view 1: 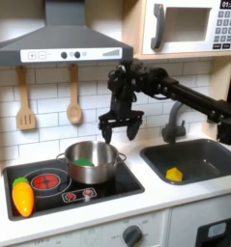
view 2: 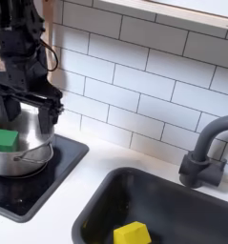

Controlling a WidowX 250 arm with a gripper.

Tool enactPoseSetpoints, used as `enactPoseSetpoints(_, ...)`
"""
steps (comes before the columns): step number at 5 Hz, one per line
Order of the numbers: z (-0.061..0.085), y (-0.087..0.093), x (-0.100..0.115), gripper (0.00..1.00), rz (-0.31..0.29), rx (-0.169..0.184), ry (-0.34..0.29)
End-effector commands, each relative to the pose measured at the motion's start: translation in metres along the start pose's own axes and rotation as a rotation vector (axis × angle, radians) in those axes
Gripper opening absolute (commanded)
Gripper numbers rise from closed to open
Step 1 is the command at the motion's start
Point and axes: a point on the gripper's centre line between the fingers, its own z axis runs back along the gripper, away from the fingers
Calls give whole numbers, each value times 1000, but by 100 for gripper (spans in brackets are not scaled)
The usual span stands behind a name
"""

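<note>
My black gripper (view 1: 119,132) hangs open above the right rim of a silver pot (view 1: 90,163) on the toy stove; nothing sits between its fingers. In the second exterior view the gripper (view 2: 25,110) hovers just over the pot (view 2: 20,151), fingers spread wide. A green block (view 2: 4,139) lies inside the pot, also visible as a green object (view 1: 81,162) in the first exterior view. The arm reaches in from the first exterior view's right.
An orange carrot (view 1: 23,196) lies on the black stovetop (view 1: 107,190) at the front left. A yellow object (view 1: 174,175) sits in the sink (view 1: 218,162), near the front. Wooden utensils (view 1: 74,107) hang on the tiled wall; a range hood (view 1: 59,43) is overhead.
</note>
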Motion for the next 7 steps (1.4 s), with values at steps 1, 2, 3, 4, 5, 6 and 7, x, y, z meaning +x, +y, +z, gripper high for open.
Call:
enactPoseSetpoints(1, 4, -32, -19, 100, -47, -65, 22)
enactPoseSetpoints(2, 5, -48, -25, 100, -70, -96, 32)
enactPoseSetpoints(3, 5, -72, -32, 100, -121, -108, 39)
enactPoseSetpoints(4, 1, -97, -38, 100, -176, -103, 43)
enactPoseSetpoints(5, -7, -111, -40, 100, -202, -100, 47)
enactPoseSetpoints(6, -17, -122, -38, 100, -238, -90, 41)
enactPoseSetpoints(7, -23, -124, -33, 100, -251, -94, 15)
